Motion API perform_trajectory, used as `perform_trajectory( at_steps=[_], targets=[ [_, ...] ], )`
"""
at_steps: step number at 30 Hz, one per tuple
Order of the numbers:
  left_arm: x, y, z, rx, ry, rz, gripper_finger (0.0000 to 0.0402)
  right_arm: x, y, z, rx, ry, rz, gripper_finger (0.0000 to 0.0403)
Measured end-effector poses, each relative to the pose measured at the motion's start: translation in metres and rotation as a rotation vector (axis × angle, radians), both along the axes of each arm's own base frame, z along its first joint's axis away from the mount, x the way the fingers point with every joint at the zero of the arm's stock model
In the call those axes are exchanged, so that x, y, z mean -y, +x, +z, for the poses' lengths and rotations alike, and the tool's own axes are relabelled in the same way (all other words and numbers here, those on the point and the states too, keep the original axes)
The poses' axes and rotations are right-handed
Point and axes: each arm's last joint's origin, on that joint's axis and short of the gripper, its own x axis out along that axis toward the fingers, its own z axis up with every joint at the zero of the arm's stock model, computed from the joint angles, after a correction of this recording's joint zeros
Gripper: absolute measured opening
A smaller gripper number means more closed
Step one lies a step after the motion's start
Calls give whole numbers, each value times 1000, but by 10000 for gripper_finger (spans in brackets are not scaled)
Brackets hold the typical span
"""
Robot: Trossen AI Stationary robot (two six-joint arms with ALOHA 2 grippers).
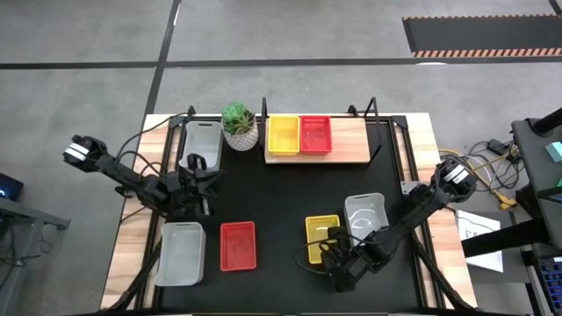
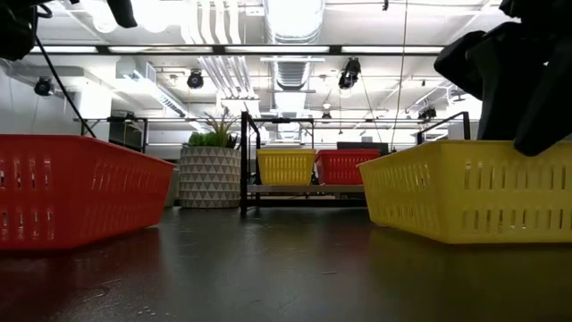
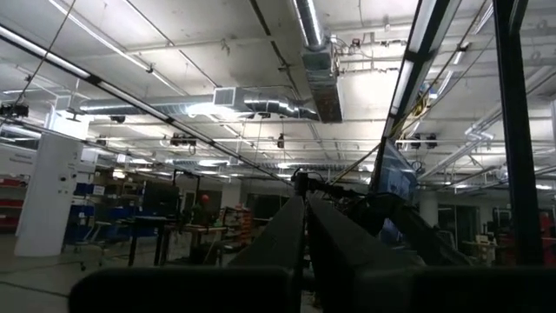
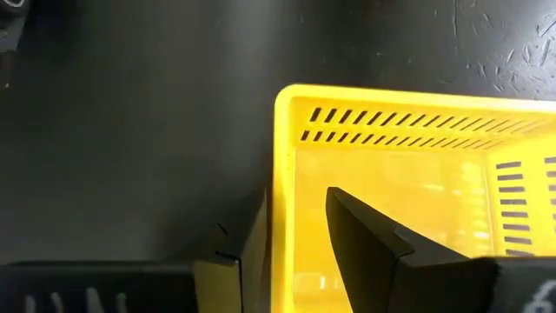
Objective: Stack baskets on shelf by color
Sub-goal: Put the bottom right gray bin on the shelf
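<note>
high view / shelf: wooden shelf [image 1: 349, 140] at 12 o'clock on the black table [image 1: 281, 197]. On it a yellow basket [image 1: 283, 135] and a red basket [image 1: 315, 134], side by side and touching, both look empty.
high view / pot: plant pot [image 1: 240, 127] just beside the shelf on its 9 o'clock side.
high view / grey baskets: one [image 1: 203, 143] at 10 o'clock, next to the pot; one [image 1: 181, 253] at 8 o'clock; one [image 1: 365, 213] at 4 o'clock, touching the loose yellow basket. All look empty.
high view / loose red basket: [image 1: 238, 245] at 7 o'clock, empty, just beside the 8 o'clock grey basket.
high view / loose yellow basket: [image 1: 322, 237] at 5 o'clock, right gripper [image 1: 327, 253] on its near-right edge.
high view / left gripper: [image 1: 195, 172] over the near end of the 10 o'clock grey basket; cannot tell how its fingers stand.
low view / front: red basket [image 2: 63, 201] at 9 o'clock, yellow basket [image 2: 469, 201] at 3 o'clock with the dark right arm above it.
low view / back: shelf [image 2: 304, 189] with yellow basket [image 2: 286, 166] and red basket [image 2: 344, 166]; pot [image 2: 211, 175] beside it at 9 o'clock.
left wrist view / content: ceiling and room only; fingers [image 3: 278, 235] lie close together, state still unclear.
right wrist view / grip: right gripper [image 4: 295, 239] straddles the yellow basket [image 4: 408, 139] wall, one finger [image 4: 382, 252] inside, the other outside, still apart, with a gap between the inside finger and the wall. Basket otherwise empty.
</note>
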Motion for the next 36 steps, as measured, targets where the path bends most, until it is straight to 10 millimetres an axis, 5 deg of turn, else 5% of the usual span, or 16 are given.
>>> perform_trajectory(
  at_steps=[13,20,28,36],
  targets=[
    [0,5,-4,-24,9,15,2,1,-1,0,-4,-5,4,91],
    [-1,5,-4,-26,8,18,2,4,-6,32,-39,16,22,103],
    [-1,7,-5,-33,10,23,2,23,-46,78,-235,-53,-9,134],
    [-5,4,7,42,-30,30,2,34,-91,88,-282,-34,26,142]
  ],
)
